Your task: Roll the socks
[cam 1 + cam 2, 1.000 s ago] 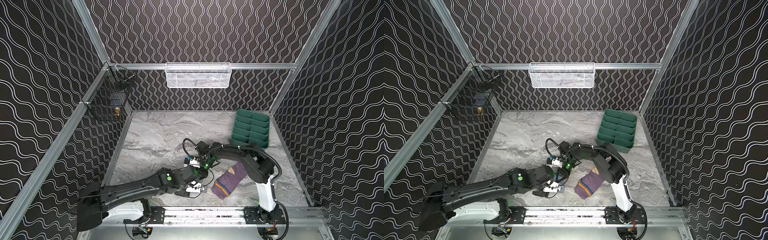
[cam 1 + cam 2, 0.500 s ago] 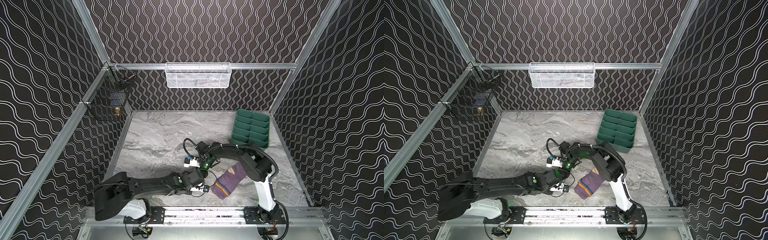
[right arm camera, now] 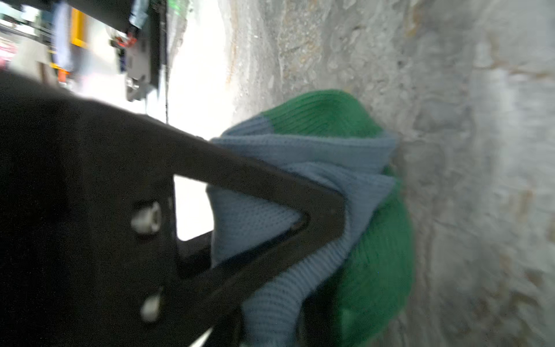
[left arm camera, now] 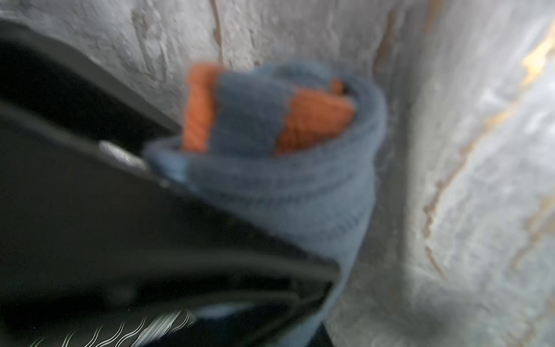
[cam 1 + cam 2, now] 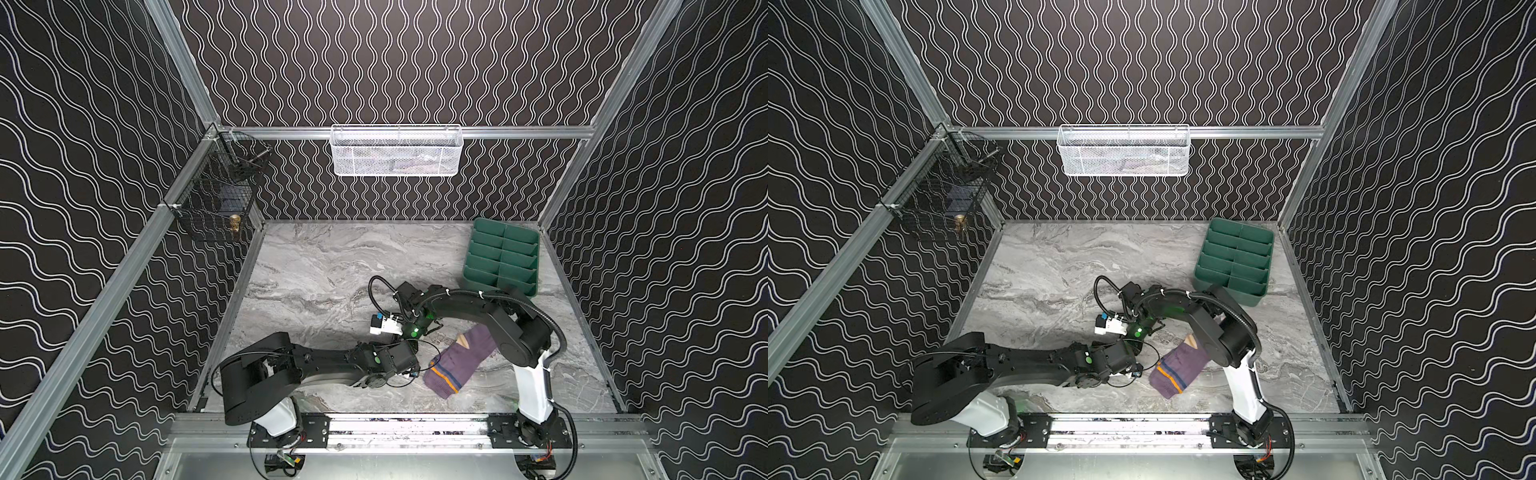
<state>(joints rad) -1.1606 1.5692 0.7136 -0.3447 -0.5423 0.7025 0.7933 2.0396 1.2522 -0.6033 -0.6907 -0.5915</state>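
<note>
Blue ribbed sock (image 4: pixel 285 180), half rolled on the bench (image 5: pixel 316 270) just left of the flat purple sock (image 5: pixel 457 368). Left jaws pinch its orange-cuff end, likely to hold the roll tight; right jaws sit among green-toe folds, open or closed I cannot tell.

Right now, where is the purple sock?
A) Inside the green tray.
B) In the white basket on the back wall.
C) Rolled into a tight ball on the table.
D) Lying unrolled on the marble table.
D: in both top views the purple sock lies stretched out on the table, its striped cuff toward the front rail, well apart from the green tray and the white basket.
</note>
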